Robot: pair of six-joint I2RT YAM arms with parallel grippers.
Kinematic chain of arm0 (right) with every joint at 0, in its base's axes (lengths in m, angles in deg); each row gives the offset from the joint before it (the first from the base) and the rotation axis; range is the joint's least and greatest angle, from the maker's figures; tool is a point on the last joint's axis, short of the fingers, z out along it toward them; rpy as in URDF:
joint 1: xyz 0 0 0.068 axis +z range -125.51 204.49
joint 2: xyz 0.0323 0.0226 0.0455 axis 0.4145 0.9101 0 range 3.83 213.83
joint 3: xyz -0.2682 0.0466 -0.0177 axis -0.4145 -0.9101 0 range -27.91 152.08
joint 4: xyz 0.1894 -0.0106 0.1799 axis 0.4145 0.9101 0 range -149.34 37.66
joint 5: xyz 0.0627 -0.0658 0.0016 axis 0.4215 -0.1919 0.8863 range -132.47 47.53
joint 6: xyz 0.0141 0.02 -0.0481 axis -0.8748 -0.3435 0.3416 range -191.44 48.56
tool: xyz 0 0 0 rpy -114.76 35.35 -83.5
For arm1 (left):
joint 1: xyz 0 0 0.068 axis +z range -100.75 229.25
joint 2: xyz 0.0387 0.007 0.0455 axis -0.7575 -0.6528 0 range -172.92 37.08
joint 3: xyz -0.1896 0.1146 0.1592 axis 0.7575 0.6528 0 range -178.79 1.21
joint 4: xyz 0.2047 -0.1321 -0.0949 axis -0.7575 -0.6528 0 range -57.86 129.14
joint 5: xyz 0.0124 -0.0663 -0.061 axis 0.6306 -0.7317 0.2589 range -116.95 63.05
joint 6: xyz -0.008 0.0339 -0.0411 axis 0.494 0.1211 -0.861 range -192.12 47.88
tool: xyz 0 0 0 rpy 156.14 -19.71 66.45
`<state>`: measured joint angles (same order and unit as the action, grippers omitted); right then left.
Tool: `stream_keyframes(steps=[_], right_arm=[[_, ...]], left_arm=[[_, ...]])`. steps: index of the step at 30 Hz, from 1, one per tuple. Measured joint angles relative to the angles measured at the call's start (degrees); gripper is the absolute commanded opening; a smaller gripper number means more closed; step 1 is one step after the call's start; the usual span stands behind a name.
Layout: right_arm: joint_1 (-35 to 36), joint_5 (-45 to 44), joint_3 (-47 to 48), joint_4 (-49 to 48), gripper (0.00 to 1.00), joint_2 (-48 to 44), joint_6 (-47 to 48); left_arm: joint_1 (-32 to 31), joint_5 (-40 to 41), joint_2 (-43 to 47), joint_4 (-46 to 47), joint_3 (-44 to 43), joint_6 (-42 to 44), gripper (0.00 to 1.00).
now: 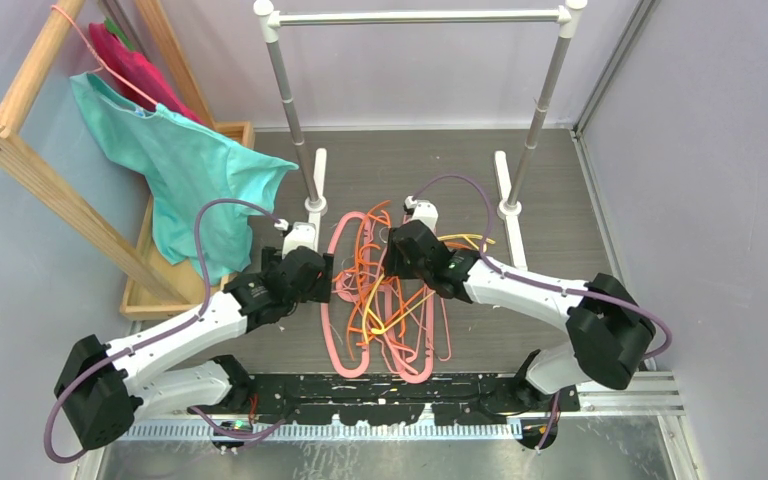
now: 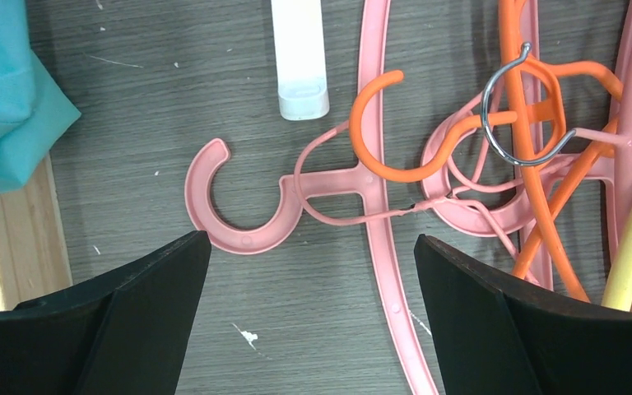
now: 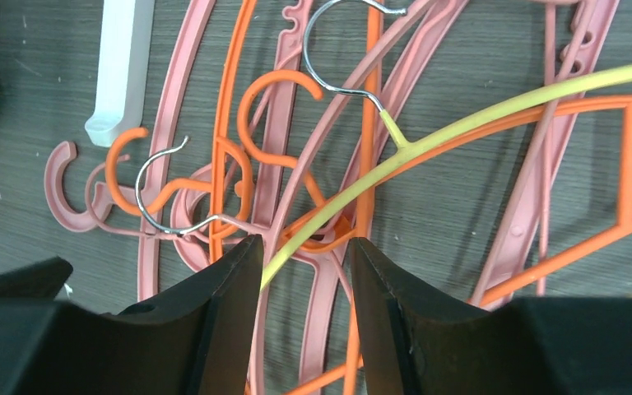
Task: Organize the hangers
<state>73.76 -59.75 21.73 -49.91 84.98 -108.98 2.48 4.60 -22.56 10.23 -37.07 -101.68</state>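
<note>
Our right gripper [image 3: 304, 245] stands narrow, the yellow hanger [image 3: 461, 129] between its jaws; our left gripper [image 2: 311, 240] gapes wide, a pink hanger hook [image 2: 243, 241] ahead.

Grey wood flr [image 1: 560, 200], lilac walls [image 1: 700, 150]

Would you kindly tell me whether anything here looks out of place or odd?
Yes: the hangers lie in a tangled heap on the table, hooks and bars interlocked, while the rail above them holds none.
</note>
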Motion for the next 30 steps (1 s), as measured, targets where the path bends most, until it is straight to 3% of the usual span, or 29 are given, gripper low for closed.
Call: stream_keyframes(steps=[15, 22, 30], right_arm=[[0.0, -1.4, 0.0, -2.1, 0.48, 7.4, -10.1], [0.0, -3.1, 0.0, -4.3, 0.31, 9.3, -11.2], [0.0, -5.0, -0.5, -6.2, 0.31, 10.1, -11.6]], left_arm=[[0.0, -2.5, 2.1, -0.2, 0.6, 0.0, 0.98], [0.0, -3.0, 2.6, -0.4, 0.7, 0.0, 0.98], [0.0, -3.1, 2.6, -0.6, 1.2, 0.0, 0.98]])
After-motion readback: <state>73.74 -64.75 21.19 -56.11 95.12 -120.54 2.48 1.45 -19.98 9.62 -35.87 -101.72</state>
